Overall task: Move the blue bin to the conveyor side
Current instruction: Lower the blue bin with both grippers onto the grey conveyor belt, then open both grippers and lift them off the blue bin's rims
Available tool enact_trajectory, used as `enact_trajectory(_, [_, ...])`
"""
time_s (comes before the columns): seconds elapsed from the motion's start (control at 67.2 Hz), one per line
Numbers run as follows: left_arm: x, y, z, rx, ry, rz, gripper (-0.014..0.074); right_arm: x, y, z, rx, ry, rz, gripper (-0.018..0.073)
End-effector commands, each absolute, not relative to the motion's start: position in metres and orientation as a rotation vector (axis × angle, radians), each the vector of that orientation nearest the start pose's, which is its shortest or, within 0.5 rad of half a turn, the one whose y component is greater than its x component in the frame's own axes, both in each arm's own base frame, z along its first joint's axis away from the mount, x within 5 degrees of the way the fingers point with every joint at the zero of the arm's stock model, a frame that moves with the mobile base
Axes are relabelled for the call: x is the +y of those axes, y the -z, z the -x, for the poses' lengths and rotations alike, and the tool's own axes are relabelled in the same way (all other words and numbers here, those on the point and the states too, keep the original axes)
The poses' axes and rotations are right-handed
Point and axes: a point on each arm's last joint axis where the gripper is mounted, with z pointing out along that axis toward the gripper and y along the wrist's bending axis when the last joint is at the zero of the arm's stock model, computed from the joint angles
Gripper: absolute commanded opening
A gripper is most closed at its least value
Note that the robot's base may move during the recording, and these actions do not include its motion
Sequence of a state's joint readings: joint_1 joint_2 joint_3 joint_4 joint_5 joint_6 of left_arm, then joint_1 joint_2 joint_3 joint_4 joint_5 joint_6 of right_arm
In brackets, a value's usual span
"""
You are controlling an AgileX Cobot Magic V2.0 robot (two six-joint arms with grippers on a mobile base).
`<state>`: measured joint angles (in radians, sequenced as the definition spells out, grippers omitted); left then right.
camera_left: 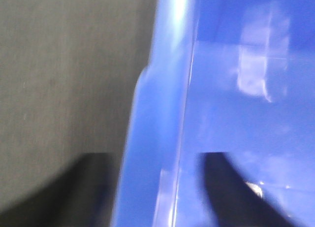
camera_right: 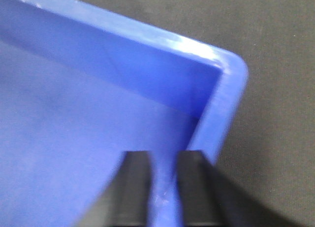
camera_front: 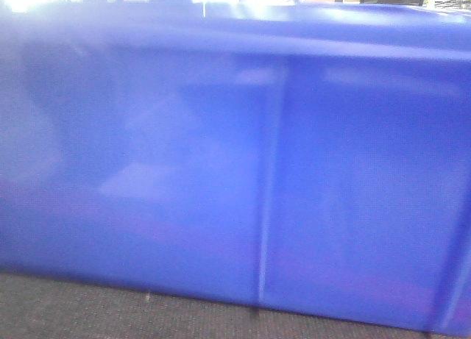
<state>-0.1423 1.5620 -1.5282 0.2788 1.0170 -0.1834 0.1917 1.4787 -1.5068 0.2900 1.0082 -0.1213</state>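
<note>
Dark grey carpet (camera_front: 110, 302) covers the floor on which the blue bin (camera_front: 235, 155) stands, its ribbed side wall filling the front view at close range. Left gripper (camera_left: 155, 187): one finger outside the rim and one inside, straddling the wall; contact is blurred, so I cannot tell whether it is clamped. Right gripper (camera_right: 162, 187): fingers nearly together, one inside the bin and one outside near a corner (the wall's rim between them), holding nothing that can be confirmed. Judgement: the grasp is not yet secured on both sides. To do this step well, seat each gripper squarely over the rolled rim, confirm a firm hold, then move both arms evenly so the bin does not twist.
</note>
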Motion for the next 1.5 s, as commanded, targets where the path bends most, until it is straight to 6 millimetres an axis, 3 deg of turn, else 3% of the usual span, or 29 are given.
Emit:
enact_trajectory(0.0, [-0.027, -0.377, -0.337, 2.449, -0.218, -0.037, 0.0619, 0.082, -0.393, -0.306, 2.415, -0.388, 0.314, 0.0408])
enact_trajectory(0.074, [-0.026, -0.377, -0.335, 2.461, -0.22, -0.033, 0.058, 0.082, -0.394, -0.303, 2.426, -0.389, 0.319, 0.0579])
enact_trajectory(0.193, [-0.024, -0.388, -0.324, 2.448, -0.219, -0.022, 0.0556, 0.08, -0.4, -0.296, 2.423, -0.39, 0.327, 0.0556])
enact_trajectory(0.312, [-0.021, -0.42, -0.295, 2.35, -0.191, -0.008, 0.0556, 0.077, -0.417, -0.279, 2.367, -0.39, 0.33, 0.0508])
enact_trajectory(0.417, [-0.016, -0.453, -0.259, 2.226, -0.168, 0.003, 0.0552, 0.073, -0.438, -0.256, 2.292, -0.388, 0.332, 0.0368])
enact_trajectory(0.536, [-0.01, -0.48, -0.216, 2.091, -0.148, 0.004, 0.0501, 0.067, -0.458, -0.228, 2.2, -0.385, 0.33, 0.0109])
enact_trajectory(0.625, [-0.006, -0.49, -0.183, 2.007, -0.132, 0.01, 0.0374, 0.062, -0.464, -0.205, 2.139, -0.382, 0.321, -0.0049])
enact_trajectory(0.684, [-0.003, -0.492, -0.16, 1.947, -0.122, 0.01, 0.026, 0.059, -0.461, -0.19, 2.107, -0.381, 0.311, -0.0078])
enact_trajectory(0.833, [0.002, -0.472, -0.116, 1.858, -0.106, -0.003, -0.0041, 0.049, -0.44, -0.151, 2.016, -0.366, 0.274, -0.0069])
enact_trajectory(0.922, [0.005, -0.453, -0.09, 1.807, -0.097, -0.011, 0.0003, 0.041, -0.419, -0.129, 1.953, -0.321, 0.253, -0.0069])
enact_trajectory(1.101, [0.009, -0.405, -0.057, 1.76, -0.087, -0.028, 0.0004, 0.026, -0.375, -0.088, 1.839, -0.232, 0.241, -0.0069])
enact_trajectory(1.25, [0.009, -0.368, -0.041, 1.692, -0.074, -0.046, 0.0004, 0.018, -0.343, -0.058, 1.699, -0.211, 0.216, -0.0069])
enact_trajectory(1.488, [0.009, -0.33, -0.025, 1.6, -0.058, -0.06, 0.0004, 0.011, -0.304, -0.025, 1.548, -0.211, 0.196, -0.0069])
